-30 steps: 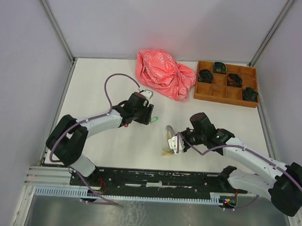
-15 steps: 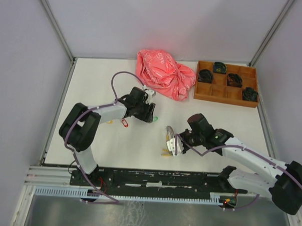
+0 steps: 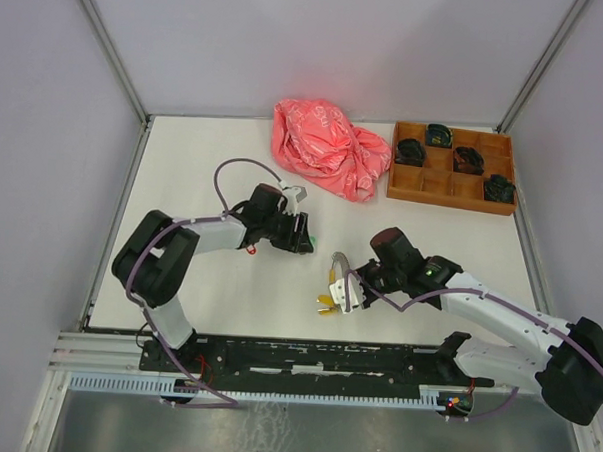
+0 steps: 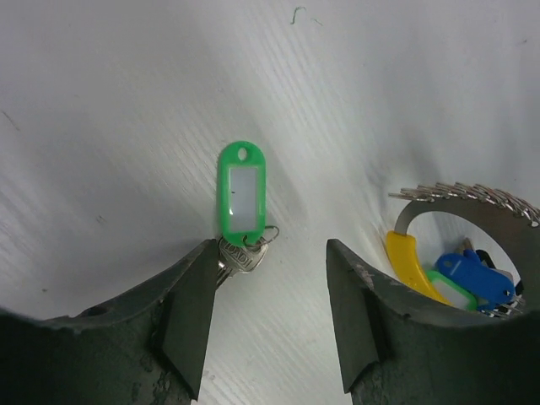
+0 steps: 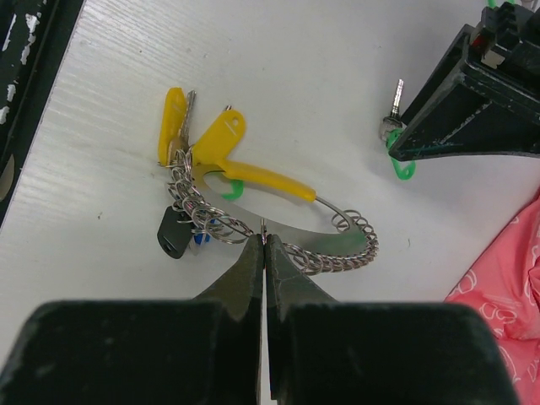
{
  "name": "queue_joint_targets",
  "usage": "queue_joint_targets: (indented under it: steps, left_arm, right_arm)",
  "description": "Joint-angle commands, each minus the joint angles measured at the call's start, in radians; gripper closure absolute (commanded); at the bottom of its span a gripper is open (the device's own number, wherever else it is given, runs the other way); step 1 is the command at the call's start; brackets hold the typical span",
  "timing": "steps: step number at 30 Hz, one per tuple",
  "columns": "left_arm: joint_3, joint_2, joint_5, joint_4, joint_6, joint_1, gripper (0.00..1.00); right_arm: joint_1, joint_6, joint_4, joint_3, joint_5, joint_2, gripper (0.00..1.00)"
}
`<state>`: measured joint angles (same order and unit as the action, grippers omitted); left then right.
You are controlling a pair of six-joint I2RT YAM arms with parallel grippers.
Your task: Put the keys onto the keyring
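Note:
A green-tagged key [image 4: 242,187] lies flat on the table, its silver blade [image 4: 243,255] beside my left finger. My left gripper [image 4: 270,246] is open and empty, just above the table and right behind this key; it also shows in the top view [image 3: 299,238]. My right gripper [image 5: 265,243] is shut on the keyring [image 5: 337,253], whose yellow band [image 5: 270,179] faces away. Yellow tags [image 5: 218,135], a blue tag [image 4: 472,274] and a black fob [image 5: 173,236] hang on the ring. A red-tagged key [image 3: 250,250] lies beside the left arm.
A crumpled pink bag [image 3: 328,147] lies at the back middle. A wooden compartment tray [image 3: 450,187] with small black bundles stands at the back right. The black rail [image 3: 296,356] runs along the near edge.
My left gripper has shifted slightly right and toward the near edge, over the green key. My right gripper has drawn the keyring a little left and toward the near edge.

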<state>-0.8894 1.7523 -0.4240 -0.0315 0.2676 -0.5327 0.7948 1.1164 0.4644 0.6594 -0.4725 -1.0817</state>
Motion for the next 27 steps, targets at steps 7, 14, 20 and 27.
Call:
queue_joint_targets:
  steps: [7,14,20,27]
  left_arm:
    - [0.114,-0.15,-0.044,-0.146,0.157,-0.056,0.42]
    - [0.138,-0.201,0.127,-0.139,-0.066,-0.057,0.45]
    - [0.195,-0.189,0.148,-0.268,-0.204,-0.075,0.49]
    - [0.266,-0.189,0.197,-0.416,-0.252,-0.11,0.52]
  right_arm:
    - [0.011,0.014,0.004,0.057,0.003,-0.002,0.99]
    - [0.014,0.015,0.012,0.06,0.009,0.002,0.99]
    - [0.017,0.014,0.017,0.06,0.009,0.0,0.99]
    - [0.019,0.014,0.028,0.062,0.02,-0.003,0.99]
